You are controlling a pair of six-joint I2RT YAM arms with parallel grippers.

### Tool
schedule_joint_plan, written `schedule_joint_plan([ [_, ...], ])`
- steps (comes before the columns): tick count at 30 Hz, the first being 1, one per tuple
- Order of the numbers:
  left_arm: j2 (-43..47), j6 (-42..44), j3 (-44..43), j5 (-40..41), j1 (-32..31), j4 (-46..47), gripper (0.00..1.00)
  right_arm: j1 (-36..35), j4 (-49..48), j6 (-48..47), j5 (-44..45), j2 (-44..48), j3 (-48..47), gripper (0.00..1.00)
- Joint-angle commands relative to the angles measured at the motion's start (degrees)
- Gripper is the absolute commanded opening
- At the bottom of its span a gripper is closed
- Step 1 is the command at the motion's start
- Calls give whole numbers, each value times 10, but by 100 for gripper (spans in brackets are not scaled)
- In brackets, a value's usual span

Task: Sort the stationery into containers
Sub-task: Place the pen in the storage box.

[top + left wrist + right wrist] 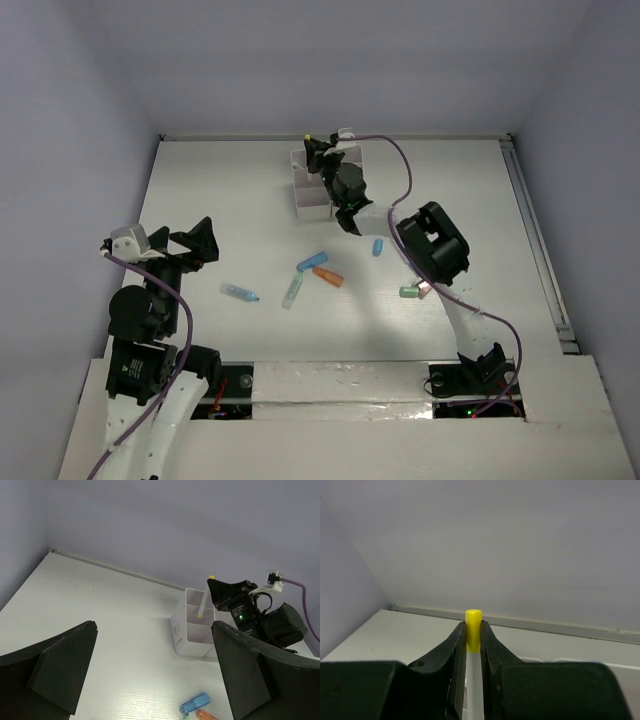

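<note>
The white organizer [308, 188] stands at the back of the table, seen also in the left wrist view as the organizer [192, 632]. My right gripper [320, 152] hovers over it, shut on the thin white pen [473, 630] just below its yellow cap. The pen [203, 602] hangs nearly upright with its lower end over a middle compartment. On the table lie a blue marker [312, 262], an orange marker [328, 277], a pale-green marker [293, 291] and a light-blue tube [240, 292]. My left gripper [198, 248] stands open and empty at the left.
A small blue eraser [378, 247] lies beside the right arm. A green eraser [408, 292] and a pink eraser [424, 290] lie under its elbow. A purple cable loops over the right arm. Grey walls close in the table on three sides.
</note>
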State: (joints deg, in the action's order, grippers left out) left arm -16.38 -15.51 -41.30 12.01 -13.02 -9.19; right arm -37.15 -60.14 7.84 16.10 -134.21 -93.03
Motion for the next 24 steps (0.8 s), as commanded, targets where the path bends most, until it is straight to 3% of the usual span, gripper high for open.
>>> schedule_joint_plan([
  [1, -8, 6, -11, -7, 3, 31, 99, 1, -47, 7, 17, -7, 7, 0],
  [17, -4, 5, -9, -12, 3, 34, 99, 1, -71, 10, -7, 30, 64, 36],
  [24, -1, 3, -7, -19, 3, 37, 99, 1, -31, 9, -50, 89, 103, 39],
])
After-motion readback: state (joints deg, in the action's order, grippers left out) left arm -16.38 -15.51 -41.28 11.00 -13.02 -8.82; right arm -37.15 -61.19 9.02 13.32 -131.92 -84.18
